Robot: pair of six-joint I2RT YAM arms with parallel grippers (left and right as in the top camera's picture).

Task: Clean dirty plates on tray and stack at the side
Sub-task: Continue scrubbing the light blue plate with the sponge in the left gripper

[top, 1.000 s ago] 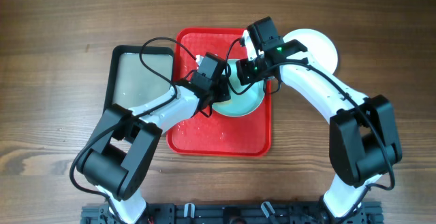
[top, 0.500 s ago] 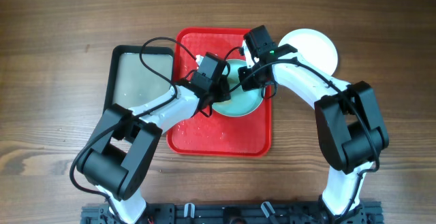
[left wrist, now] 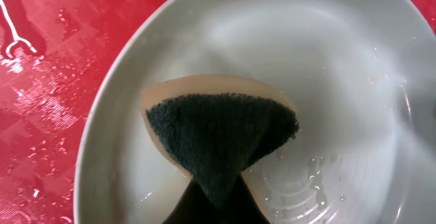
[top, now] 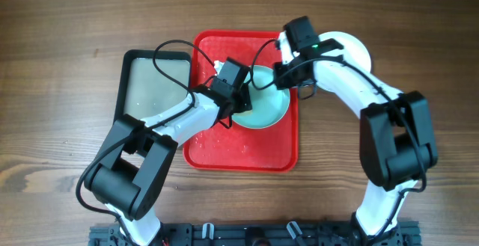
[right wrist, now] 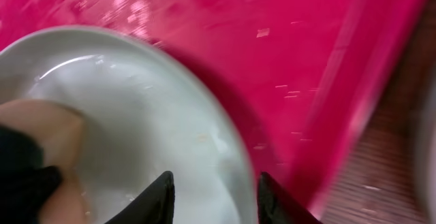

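2 plates can be made out. A mint plate [top: 271,110] lies on the red tray [top: 239,155], toward its right rim. A white plate [top: 359,51] is set on the table [top: 60,44] just beside the tray's far right corner, partly hidden by the right arm.

The scrubbing step is judged to be in hand. A sponge [left wrist: 221,132], dark scouring face up, is clamped in the left gripper [left wrist: 212,202] and pressed into the wet bowl of the mint plate. The right gripper [right wrist: 214,198] is held with its jaws parted, 1 finger inside the plate's rim and 1 outside. No firm grip on the rim can be confirmed.

Next, the sponge would need to be swept round the bowl while the plate is steadied at its rim. The plate would then be carried over to the white one.

Little room is left on the right, where the plate's edge sits close to the tray's raised rim, so a lift rather than a slide is called for. More bare tray, wet with droplets, is open nearer the robot. A black-rimmed grey tray [top: 150,89] borders the left side, touching or nearly so.
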